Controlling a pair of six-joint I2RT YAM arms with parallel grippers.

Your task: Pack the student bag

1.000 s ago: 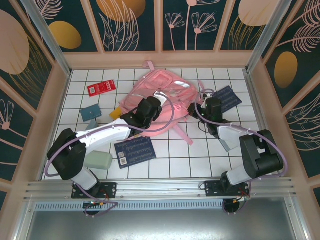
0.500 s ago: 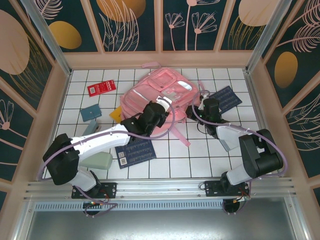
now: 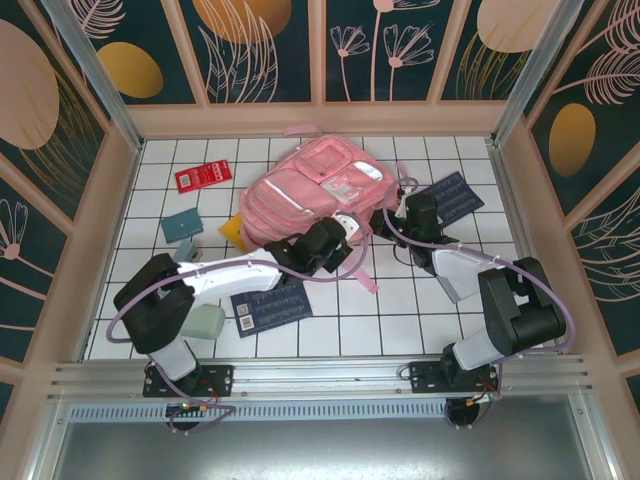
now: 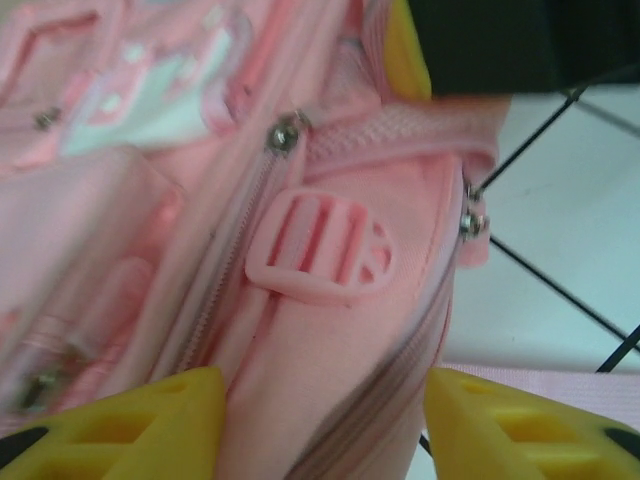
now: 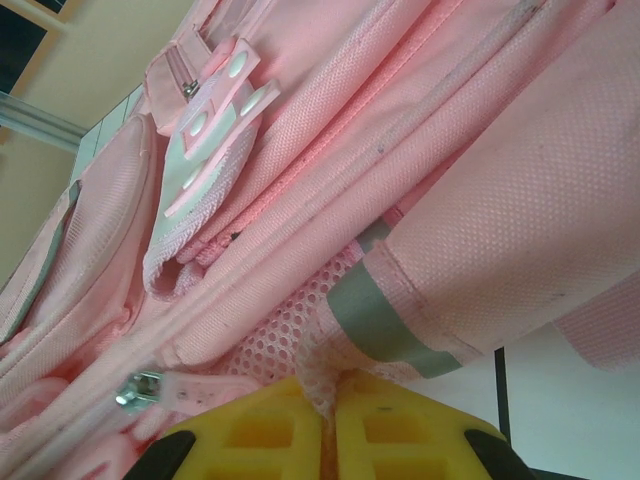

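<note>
Pink student bag (image 3: 300,185) lies flat; left hand (image 4: 325,425) spread, right hand (image 5: 328,405) pinching its mesh

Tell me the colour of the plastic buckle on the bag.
Pale pink buckle, like the bag itself; left wrist view shows it best.

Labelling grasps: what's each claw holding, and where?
Right claw pinches the large pink fabric backpack by a fold of its mesh netting. Left claw is open astride the bag's edge, holding nothing.
</note>
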